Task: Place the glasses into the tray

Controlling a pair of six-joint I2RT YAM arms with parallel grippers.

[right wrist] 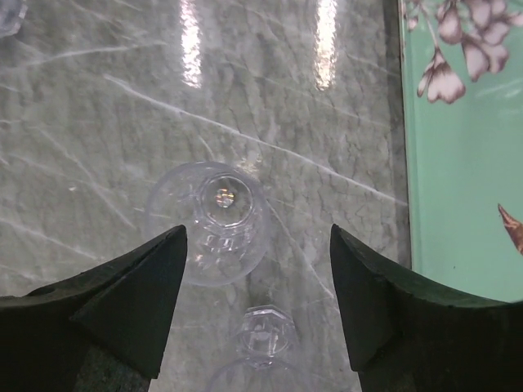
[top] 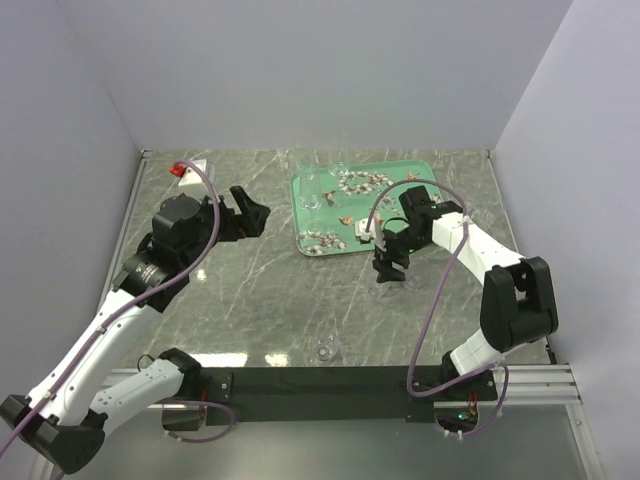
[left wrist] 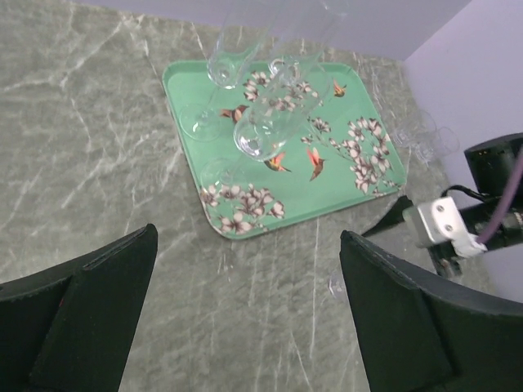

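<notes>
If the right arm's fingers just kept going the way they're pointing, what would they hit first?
Probably the clear glass standing on the table below the right fingers, which are open. It sits off-centre, so one finger may clip its rim. Depth is hard to judge.

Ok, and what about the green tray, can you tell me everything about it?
The tray is a flat teal-green rectangle with rounded corners and a low raised rim. It looks like smooth plastic. White flower wreaths and small brown-orange birds are printed on it. It lies flat on the grey marbled table, towards the far side. A few clear stemmed glasses stand on its far left part.
</notes>
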